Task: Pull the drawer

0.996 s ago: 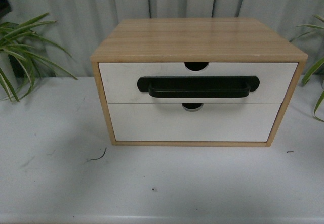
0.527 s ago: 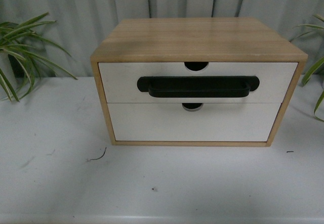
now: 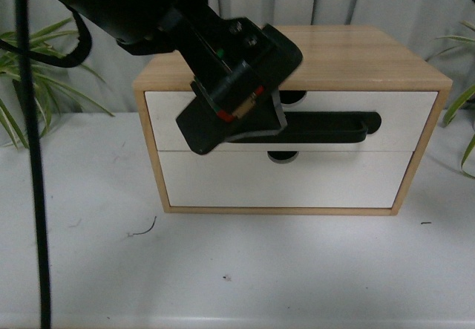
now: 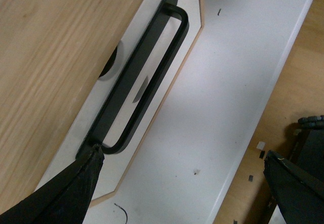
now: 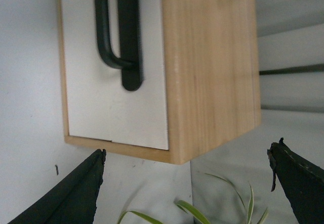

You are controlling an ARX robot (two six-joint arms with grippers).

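Observation:
The drawer [image 3: 401, 117] is the upper white front of a wooden cabinet [image 3: 356, 54], and it sits flush and closed. Its long black bar handle [image 3: 334, 125] shows only on its right half, since my left gripper [image 3: 237, 117] hangs in front of the left half. In the left wrist view the left gripper [image 4: 182, 153] is open above the table, one finger tip lying at the end of the handle [image 4: 154, 82]. My right gripper [image 5: 188, 150] is open beside the cabinet's right end, near the drawer [image 5: 152, 82] and the handle's end [image 5: 129, 32]. It is out of the front view.
A handle-less white drawer front [image 3: 297, 184] sits below. The cabinet stands on a white table [image 3: 260, 269] before a grey curtain. Leafy plants flank it at left [image 3: 30, 69] and right [image 3: 464, 106]. A black cable [image 3: 33, 195] hangs down the left side.
My left arm has come down from the upper left and now hangs in front of the drawer's left half. The drawer has not moved.

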